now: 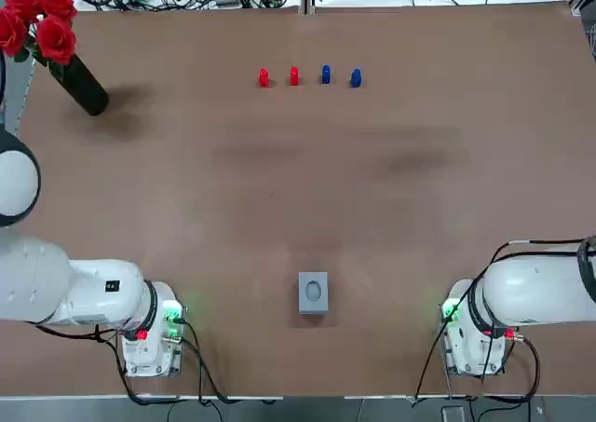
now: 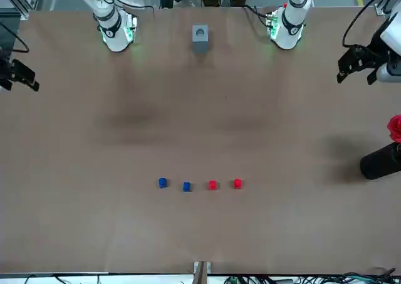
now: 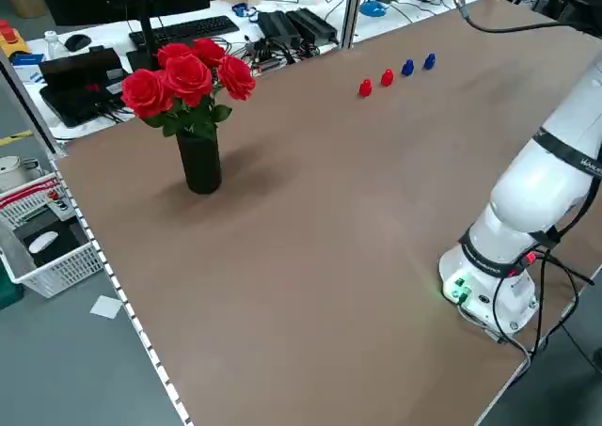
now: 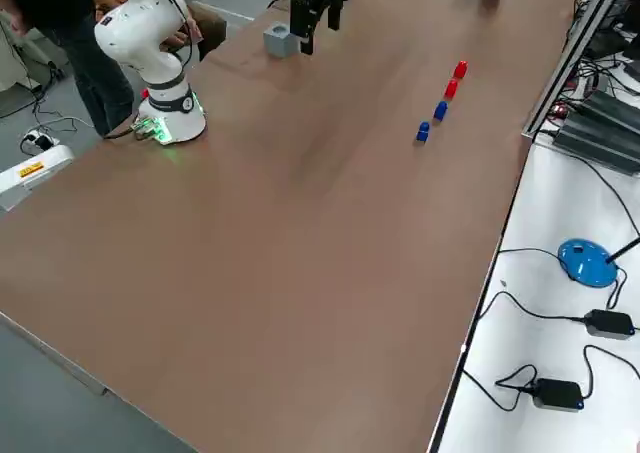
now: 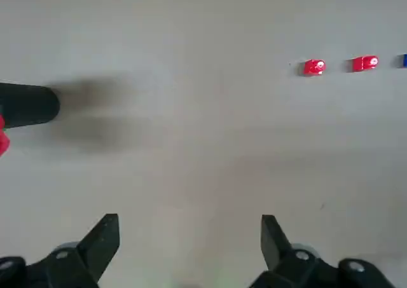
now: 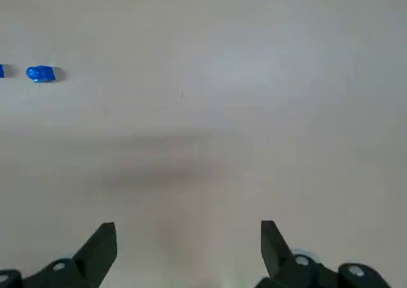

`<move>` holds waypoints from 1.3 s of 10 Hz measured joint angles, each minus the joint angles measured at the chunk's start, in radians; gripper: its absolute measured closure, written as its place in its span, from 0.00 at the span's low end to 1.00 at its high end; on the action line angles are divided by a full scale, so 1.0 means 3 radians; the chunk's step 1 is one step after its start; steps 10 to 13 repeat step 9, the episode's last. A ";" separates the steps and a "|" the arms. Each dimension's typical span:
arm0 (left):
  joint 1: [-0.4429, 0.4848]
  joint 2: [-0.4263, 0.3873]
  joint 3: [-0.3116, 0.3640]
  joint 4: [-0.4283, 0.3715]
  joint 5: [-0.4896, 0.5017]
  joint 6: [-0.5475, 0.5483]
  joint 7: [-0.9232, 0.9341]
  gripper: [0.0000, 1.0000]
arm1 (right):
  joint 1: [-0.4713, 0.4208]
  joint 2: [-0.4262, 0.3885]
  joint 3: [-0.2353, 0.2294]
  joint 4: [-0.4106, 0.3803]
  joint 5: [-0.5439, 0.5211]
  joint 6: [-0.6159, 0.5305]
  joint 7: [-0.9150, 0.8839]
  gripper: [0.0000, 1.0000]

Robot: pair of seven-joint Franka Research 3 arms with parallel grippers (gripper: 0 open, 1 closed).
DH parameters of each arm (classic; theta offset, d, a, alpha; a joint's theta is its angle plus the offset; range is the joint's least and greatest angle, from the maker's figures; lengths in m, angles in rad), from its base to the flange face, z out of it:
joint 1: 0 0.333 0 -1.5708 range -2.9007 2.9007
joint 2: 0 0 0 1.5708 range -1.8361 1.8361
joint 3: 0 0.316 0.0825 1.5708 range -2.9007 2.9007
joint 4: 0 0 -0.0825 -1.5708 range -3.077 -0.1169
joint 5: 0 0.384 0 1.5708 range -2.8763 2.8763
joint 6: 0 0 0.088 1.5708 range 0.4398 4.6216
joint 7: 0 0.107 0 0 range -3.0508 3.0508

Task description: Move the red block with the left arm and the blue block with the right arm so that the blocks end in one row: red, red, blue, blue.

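Four blocks in one row, upper middle of the overhead frame, on the worktop (image 1: 307,198): outer red block (image 1: 264,78), inner red block (image 1: 294,76), inner blue block (image 1: 325,74), outer blue block (image 1: 356,78), each apart from its neighbour; left jaws hang spread wide and empty at the front frame's right edge; right jaws, equally spread and empty, at its left edge; both well apart from the row; rose vase (image 1: 82,85) upper left overhead; grey box (image 1: 313,292) lower middle, between the arm bases.
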 joint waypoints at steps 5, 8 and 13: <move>0.0032 0.0010 0.0004 0.0012 0.0000 0.0033 -0.0039 0.02 | -0.0013 -0.0227 0.0117 -0.0265 -0.0008 0.0046 -0.0240 0.00; 0.0046 0.0011 0.0014 0.0012 0.0000 0.0034 -0.0039 0.02 | -0.0017 -0.0266 0.0113 -0.0225 -0.0008 -0.0053 -0.0207 0.00; 0.0047 0.0011 0.0015 0.0012 0.0000 0.0034 -0.0039 0.02 | -0.0018 -0.0267 0.0108 -0.0225 -0.0009 -0.0068 -0.0196 0.00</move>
